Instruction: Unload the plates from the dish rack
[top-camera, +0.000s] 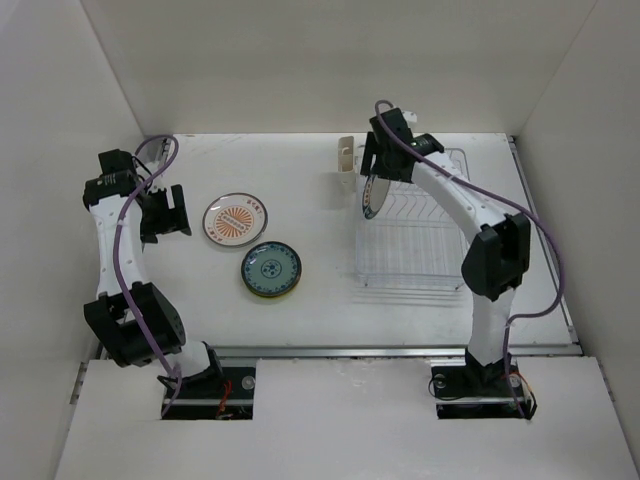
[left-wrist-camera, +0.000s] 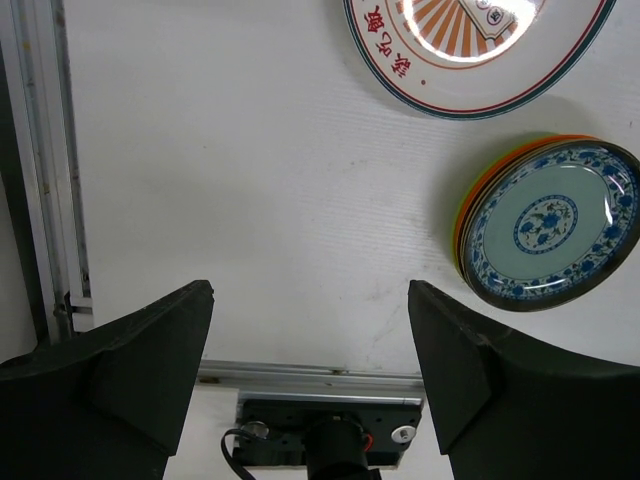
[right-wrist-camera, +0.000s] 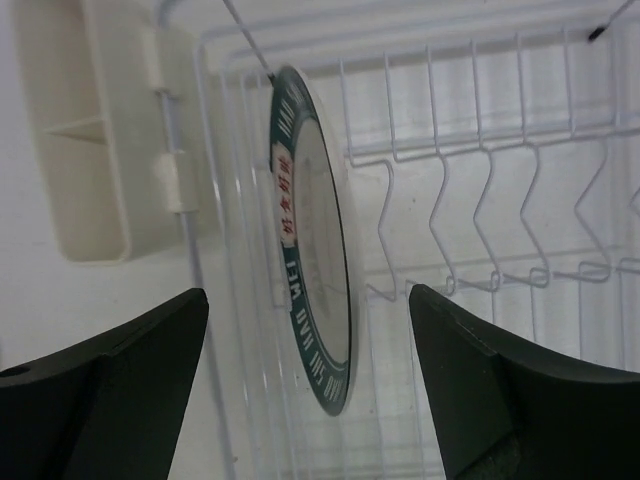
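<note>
One of the plates, white with a dark teal lettered rim, stands upright on edge at the left end of the wire dish rack. My right gripper is open, with one finger on each side of this plate and neither touching it. In the top view the same plate shows below the right wrist. A white plate with an orange centre and a teal-green patterned plate lie flat on the table. The patterned one sits on an orange plate. My left gripper hovers open and empty near them.
A cream cutlery cup hangs on the rack's far left corner, close to the right gripper. The rest of the rack's slots hold nothing. A metal rail runs along the table's near edge. White walls enclose the table.
</note>
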